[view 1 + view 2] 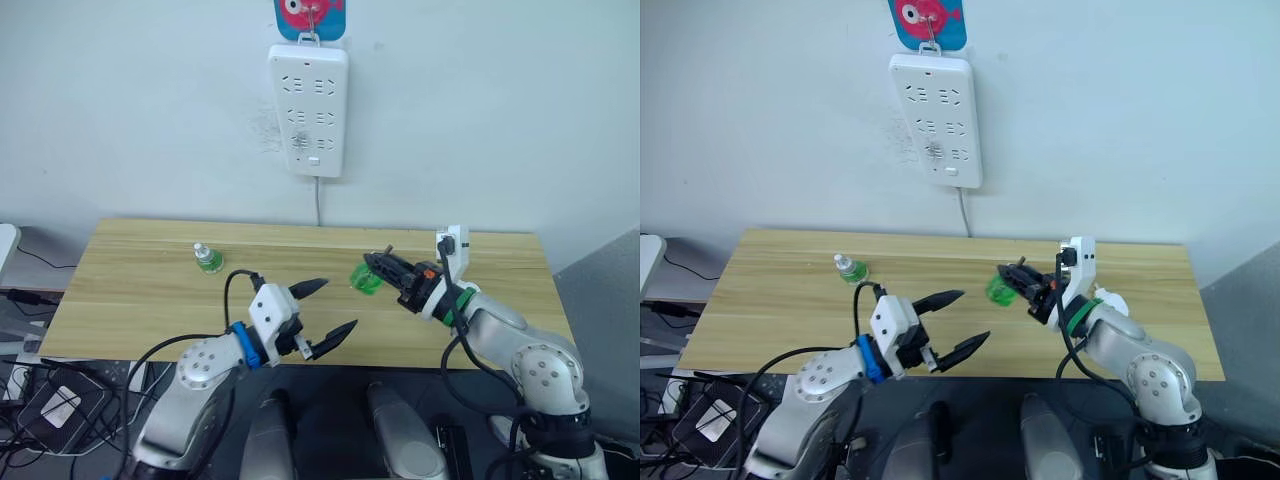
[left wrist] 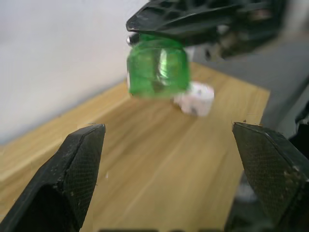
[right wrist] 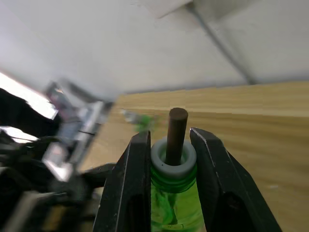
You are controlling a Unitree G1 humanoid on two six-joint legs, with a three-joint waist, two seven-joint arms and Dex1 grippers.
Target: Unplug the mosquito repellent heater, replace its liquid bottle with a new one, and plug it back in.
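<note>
1. Head views: our right gripper (image 1: 372, 268) holds the capless green bottle (image 1: 366, 279) clamped between its fingers, lifted above the tabletop (image 1: 140, 300) near the middle. Our left gripper (image 1: 325, 312) hovers just beside it with fingers spread wide, probably ready to receive or steady it. The capped green bottle (image 1: 208, 260) stands upright near the far left edge, well apart, likely waiting as the replacement. The wall power strip (image 1: 308, 108) hangs above with no heater in it.
2. Left wrist view: between our open fingers (image 2: 72, 174) we see the held bottle, and behind it the small white heater (image 2: 194, 98) lying on the tabletop, unplugged.
3. Right wrist view: our fingers (image 3: 129, 188) pinch the bottle's neck on both sides, with the dark wick stem (image 3: 175, 134) rising between them. We judge the old bottle already out of the heater.
</note>
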